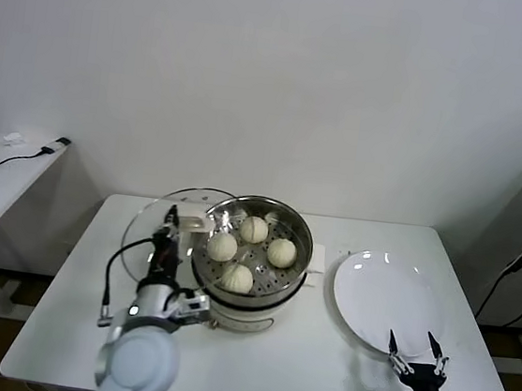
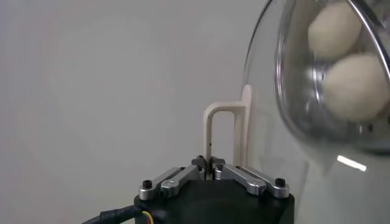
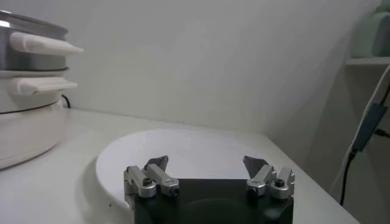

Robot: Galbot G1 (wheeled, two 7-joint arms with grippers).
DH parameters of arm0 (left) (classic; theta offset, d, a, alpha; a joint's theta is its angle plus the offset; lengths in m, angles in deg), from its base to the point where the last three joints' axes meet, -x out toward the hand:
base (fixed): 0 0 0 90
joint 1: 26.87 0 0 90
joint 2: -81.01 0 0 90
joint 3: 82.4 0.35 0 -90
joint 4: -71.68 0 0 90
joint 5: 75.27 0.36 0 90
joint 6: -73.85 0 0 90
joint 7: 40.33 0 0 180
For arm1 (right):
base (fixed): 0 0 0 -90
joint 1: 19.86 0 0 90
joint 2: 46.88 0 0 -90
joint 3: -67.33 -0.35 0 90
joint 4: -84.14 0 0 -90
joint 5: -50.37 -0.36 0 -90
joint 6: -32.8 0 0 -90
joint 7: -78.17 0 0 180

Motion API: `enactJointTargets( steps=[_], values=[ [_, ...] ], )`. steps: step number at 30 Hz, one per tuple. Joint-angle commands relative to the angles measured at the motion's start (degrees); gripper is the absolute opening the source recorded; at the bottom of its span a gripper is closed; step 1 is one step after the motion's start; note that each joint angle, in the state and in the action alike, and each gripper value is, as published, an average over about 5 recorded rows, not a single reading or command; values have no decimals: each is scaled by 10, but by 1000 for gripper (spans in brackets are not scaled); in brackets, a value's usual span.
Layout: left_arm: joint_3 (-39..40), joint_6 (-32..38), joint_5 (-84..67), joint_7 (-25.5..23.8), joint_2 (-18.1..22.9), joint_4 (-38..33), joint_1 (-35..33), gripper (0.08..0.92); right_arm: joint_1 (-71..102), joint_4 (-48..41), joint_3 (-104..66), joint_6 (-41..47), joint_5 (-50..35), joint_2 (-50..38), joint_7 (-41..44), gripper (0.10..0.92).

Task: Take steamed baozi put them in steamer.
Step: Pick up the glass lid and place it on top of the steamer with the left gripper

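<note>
All four baozi (image 1: 254, 230) sit in the steamer (image 1: 297, 256) — loading looks done. The left gripper (image 2: 210, 173), jaws pinched tight on the lid (image 1: 149, 223) handle, holds it beside the pot. The right gripper (image 1: 418, 354) idles wide open and holding nothing — the bare plate (image 1: 377, 294) just ahead of its jaws.

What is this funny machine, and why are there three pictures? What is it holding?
It's a robot with two arms. One picture comes from a camera on its head; the others from cameras on its wrists. On the white table stands a shiny steamer with four baozi inside, beside a bare white plate. The left gripper is shut on the white handle of a glass lid, holding it tilted next to the steamer. The right gripper waits open at the plate's near edge, holding nothing.
</note>
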Motion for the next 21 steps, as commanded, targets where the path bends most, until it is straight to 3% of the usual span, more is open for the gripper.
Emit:
enactJointTargets(
  steps=[1, 9, 21],
  values=[
    [134, -35, 136, -38, 144, 57, 55, 136, 0, -1, -1, -2, 7, 8, -1, 823],
    [150, -36, 147, -26, 188, 123, 78, 136, 2, -9, -3, -10, 5, 11, -3, 823],
    [132, -32, 158, -6, 192, 185, 90, 136, 4, -20, -5, -22, 5, 11, -7, 823]
  ],
)
